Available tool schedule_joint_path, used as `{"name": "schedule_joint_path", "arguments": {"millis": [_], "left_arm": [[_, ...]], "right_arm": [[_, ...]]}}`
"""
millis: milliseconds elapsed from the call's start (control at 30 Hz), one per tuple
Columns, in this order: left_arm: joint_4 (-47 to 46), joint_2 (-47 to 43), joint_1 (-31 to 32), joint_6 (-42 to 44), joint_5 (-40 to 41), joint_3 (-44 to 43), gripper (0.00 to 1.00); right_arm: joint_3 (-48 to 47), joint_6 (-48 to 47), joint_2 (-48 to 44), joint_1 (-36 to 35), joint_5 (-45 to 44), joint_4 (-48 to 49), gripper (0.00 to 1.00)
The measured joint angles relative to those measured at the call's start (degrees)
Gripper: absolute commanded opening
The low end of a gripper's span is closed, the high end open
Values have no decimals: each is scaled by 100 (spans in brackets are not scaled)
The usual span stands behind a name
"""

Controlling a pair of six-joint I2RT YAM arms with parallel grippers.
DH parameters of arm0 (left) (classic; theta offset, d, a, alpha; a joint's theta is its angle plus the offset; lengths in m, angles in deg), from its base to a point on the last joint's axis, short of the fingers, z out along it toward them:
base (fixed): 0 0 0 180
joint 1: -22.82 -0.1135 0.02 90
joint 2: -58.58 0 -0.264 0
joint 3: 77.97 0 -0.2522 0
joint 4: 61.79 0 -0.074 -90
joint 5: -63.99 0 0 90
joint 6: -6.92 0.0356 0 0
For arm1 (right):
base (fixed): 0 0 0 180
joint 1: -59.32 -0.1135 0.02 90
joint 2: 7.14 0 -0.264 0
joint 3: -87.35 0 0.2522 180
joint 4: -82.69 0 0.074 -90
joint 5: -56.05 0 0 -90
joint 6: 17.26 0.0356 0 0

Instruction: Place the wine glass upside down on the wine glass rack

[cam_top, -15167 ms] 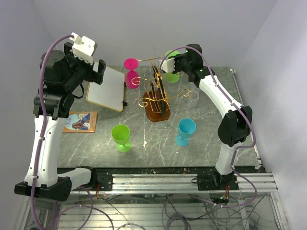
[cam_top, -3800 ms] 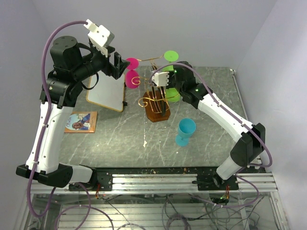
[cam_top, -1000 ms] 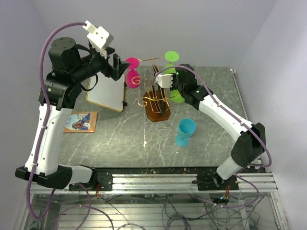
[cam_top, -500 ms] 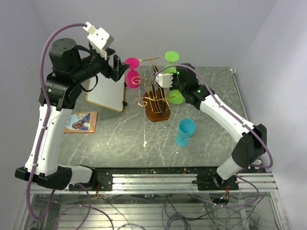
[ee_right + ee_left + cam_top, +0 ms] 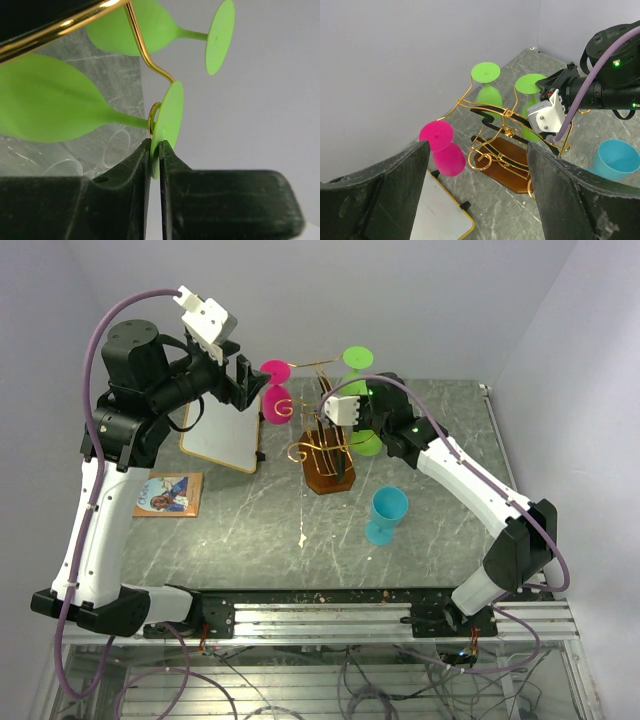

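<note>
One rack [image 5: 328,472] carries three upside-down glasses: a pink glass [image 5: 448,158] on its left arm, a far green glass [image 5: 486,90] behind, the near green glass [image 5: 50,110] on its right. Left of the rack, the left gripper [image 5: 478,147] gapes, empty. Only the right wrist view shows the right gripper [image 5: 155,148] pinching that glass's foot rim.

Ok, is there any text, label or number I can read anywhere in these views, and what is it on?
No legible text in any view.
Picture card: possible lettering on it, too blurred to read.
Whiteboard: blank.
Wine glass rack: no markings seen.
</note>
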Motion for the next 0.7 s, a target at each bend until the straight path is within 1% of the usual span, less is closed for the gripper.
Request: {"name": "schedule_joint_path", "arguments": {"millis": [200,300,467,700], "left_arm": [[2,-13,-2,13,0,11,89],[0,-24,-2,24,0,35,89],[2,-31,-2,24,0,61,89],[0,-35,-2,31,-2,96,89]], "right_arm": [[0,37,-4,-13,37,-98,17],[0,70,-13,-11,63,-166,23],[-7,142,-48,-13,131,-295,30],[-101,295,-96,-15,297,-400,37]]}}
